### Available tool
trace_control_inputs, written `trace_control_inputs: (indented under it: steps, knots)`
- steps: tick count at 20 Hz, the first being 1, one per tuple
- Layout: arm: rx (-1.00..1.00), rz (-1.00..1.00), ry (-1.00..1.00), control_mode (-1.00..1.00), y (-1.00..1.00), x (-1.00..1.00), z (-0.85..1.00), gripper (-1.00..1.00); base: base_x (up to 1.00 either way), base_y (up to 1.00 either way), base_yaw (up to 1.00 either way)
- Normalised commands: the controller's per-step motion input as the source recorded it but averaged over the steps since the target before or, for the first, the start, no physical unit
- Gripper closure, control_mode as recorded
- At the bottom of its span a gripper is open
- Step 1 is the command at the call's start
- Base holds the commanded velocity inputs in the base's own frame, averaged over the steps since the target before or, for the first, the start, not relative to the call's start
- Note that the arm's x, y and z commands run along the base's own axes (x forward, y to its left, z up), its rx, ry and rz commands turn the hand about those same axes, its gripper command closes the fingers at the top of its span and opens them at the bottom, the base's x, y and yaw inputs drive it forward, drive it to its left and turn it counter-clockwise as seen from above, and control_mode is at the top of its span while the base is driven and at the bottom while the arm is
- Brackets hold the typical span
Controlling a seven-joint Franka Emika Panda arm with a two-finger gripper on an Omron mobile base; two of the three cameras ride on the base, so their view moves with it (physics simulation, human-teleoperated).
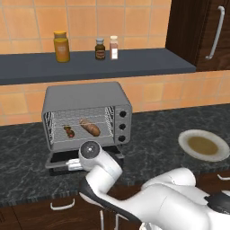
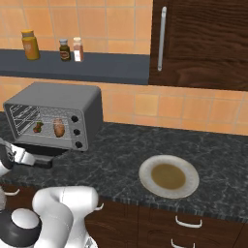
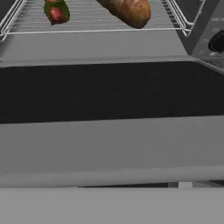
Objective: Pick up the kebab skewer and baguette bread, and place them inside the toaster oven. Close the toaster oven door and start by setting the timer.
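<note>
Door, lowered flat in front of the oven, nearest the hand camera, its dark glass facing up; open, seemingly, because loading is done and closing comes next; gripper low at the door's front edge, jaw state cannot be told; skewer and bread side by side on the rack inside the oven, bread nearer the knobs; hand view gives the rack close up; base views add a plate well right of the oven.

a kitchen: tiled wall, dark stone counter, wooden cabinets, toaster oven
</note>
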Motion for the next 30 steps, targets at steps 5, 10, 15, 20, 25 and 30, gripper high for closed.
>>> trace_control_inputs:
  steps: [5,10,15,20,25,30]
  knots:
    - [0.05,0.03,-0.05,-1.00,-0.29,0.88,0.31,-1.00,0.00,0.00,0.00]
    - [0.04,0.03,0.00,-1.00,-0.42,0.93,0.28,-1.00,0.00,0.00,0.00]
    - [0.04,0.04,0.00,-1.00,-0.41,0.80,0.28,-1.00,0.00,0.00,0.00]
    - [0.05,0.04,0.00,-1.00,-0.42,0.72,0.29,-1.00,0.00,0.00,0.00]
    - [0.06,0.04,0.00,-1.00,-0.26,0.51,0.45,-1.00,0.00,0.00,0.00]
    - [0.07,0.02,0.00,-1.00,-0.04,0.04,0.39,-1.00,0.00,0.00,0.00]
